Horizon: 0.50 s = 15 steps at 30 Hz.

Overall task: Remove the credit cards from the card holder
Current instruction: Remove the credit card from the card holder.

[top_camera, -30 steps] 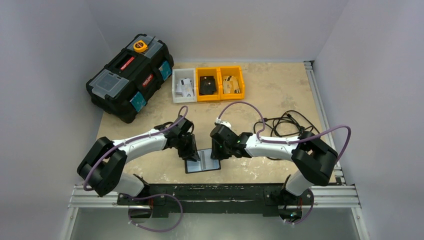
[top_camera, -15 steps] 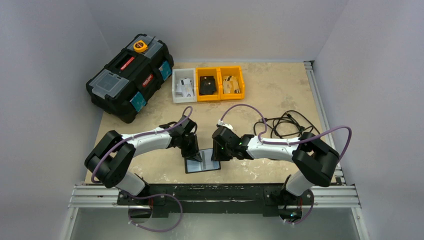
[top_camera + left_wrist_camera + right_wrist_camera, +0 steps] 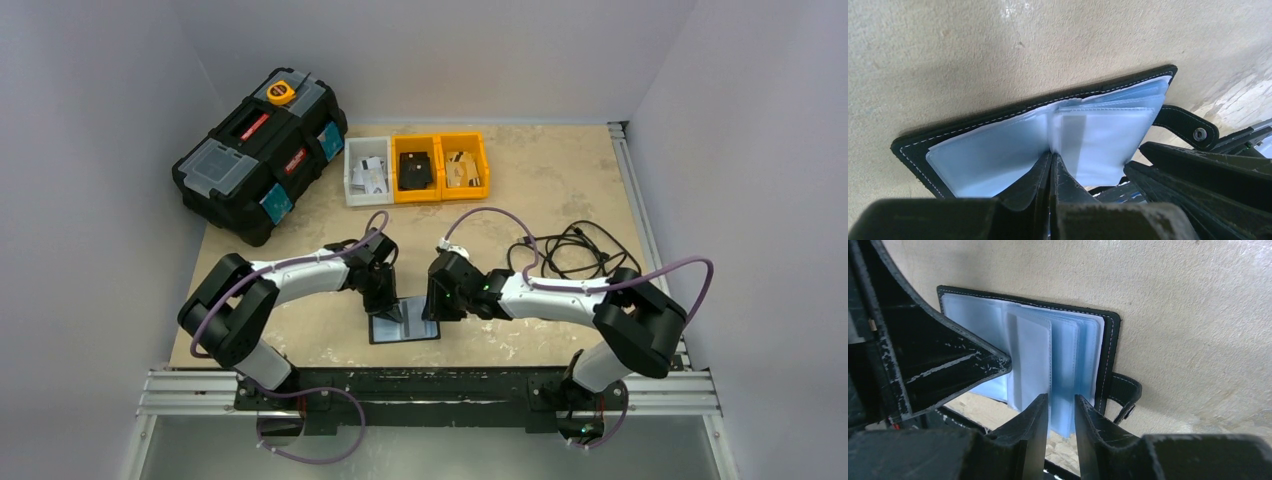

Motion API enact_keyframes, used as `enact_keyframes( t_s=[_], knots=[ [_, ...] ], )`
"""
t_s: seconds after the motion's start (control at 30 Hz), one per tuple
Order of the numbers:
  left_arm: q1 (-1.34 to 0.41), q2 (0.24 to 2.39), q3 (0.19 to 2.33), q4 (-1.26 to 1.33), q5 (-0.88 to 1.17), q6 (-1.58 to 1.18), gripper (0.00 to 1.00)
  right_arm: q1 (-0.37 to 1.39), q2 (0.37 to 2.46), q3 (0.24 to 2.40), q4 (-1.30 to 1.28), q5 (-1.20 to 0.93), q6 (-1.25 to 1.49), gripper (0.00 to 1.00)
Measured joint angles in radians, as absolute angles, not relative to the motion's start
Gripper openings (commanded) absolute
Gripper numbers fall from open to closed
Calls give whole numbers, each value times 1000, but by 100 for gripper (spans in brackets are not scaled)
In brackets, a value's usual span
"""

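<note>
Left pincer (image 3: 386,303) crowds right pincer (image 3: 432,303) over card holder (image 3: 405,332).

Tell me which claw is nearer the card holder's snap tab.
Right. The right claw straddles the sleeves at the tab end of the card holder, beside the snap tab; the left claw sits at the middle fold, farther off.

Looking steeply down from high behind the near edge, far off, taking in the whole table (image 3: 560,180). Peering obliquely from the left wrist, very close, onto the open holder (image 3: 1013,140). Peering from the right wrist, equally close, from the opposite side. Sharing that holder across all three.
</note>
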<state>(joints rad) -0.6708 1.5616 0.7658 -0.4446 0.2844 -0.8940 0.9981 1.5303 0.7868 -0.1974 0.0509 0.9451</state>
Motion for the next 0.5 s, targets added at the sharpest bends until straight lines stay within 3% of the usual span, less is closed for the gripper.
enact_keyframes(
  t_s=[0.5],
  knots=[
    [-670,1587,788,-469,288,-894,0,981,1486,756,-114,-27,968,28]
  ],
)
